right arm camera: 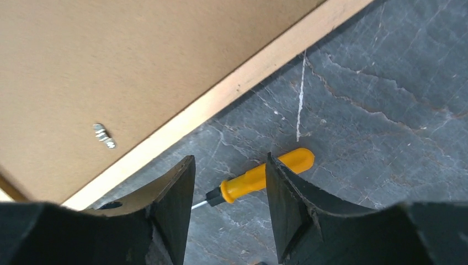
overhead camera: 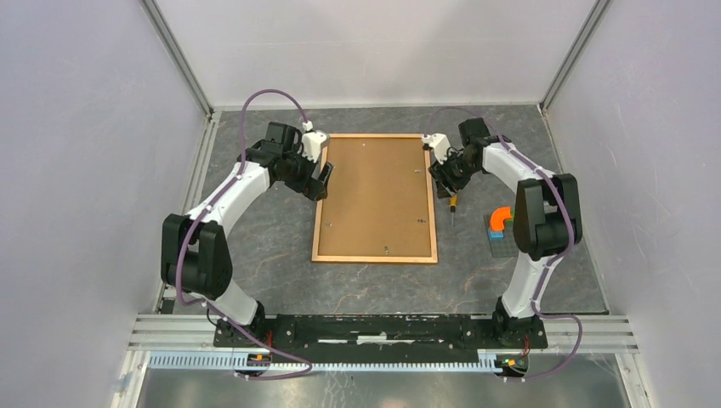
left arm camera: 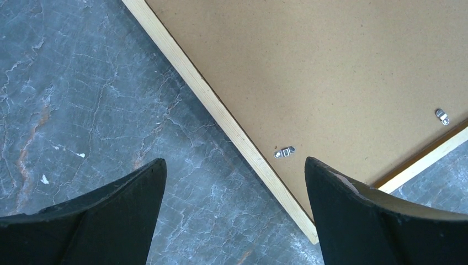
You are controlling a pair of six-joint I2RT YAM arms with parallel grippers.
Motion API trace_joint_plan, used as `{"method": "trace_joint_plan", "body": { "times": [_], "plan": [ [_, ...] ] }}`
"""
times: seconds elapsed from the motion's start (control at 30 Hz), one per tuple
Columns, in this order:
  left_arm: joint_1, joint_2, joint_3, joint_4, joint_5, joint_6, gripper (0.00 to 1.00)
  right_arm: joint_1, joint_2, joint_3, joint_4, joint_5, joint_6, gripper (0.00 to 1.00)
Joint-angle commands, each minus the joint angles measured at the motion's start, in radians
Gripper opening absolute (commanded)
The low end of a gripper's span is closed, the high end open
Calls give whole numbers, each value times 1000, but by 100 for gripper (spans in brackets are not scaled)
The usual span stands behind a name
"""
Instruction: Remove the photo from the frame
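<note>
The frame (overhead camera: pixel 375 197) lies face down in the middle of the table, its brown fibreboard back up inside the narrow wooden moulding. The photo is hidden under the back panel. My left gripper (overhead camera: pixel 321 176) is open and empty, hovering over the frame's left edge near its middle. Small metal clips (left arm camera: pixel 285 152) hold the back panel. My right gripper (overhead camera: pixel 443 183) is open and empty above the table just right of the frame's right edge (right arm camera: pixel 229 160). An orange-handled screwdriver (right arm camera: pixel 259 178) lies on the table below its jaws.
The screwdriver also shows in the top view (overhead camera: pixel 452 206), just right of the frame. A small grey baseplate with orange and coloured blocks (overhead camera: pixel 501 223) stands farther right. White walls enclose the grey marbled table (overhead camera: pixel 272 238).
</note>
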Motion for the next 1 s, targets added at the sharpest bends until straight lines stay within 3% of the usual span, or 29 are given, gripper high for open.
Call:
{"method": "trace_joint_plan", "body": {
  "times": [0.0, 0.23, 0.43, 0.67, 0.97],
  "plan": [
    [-10, -42, -12, -19, 54, 80, 100, 3, 46, -19, 21, 89, -41, 55],
    [-105, -87, -81, -104, 50, 309, 100, -25, 37, -53, -8, 173, -68, 52],
    [-327, -193, -279, -115, -16, 501, 99, -56, -13, -43, -60, 108, -74, 53],
    [-547, -156, -351, 19, -100, 394, 83, -57, -115, -58, -21, -56, 21, 55],
    [-651, -48, -346, 160, -184, 383, 73, -70, -174, -98, 32, -152, 113, 62]
  ]
}}
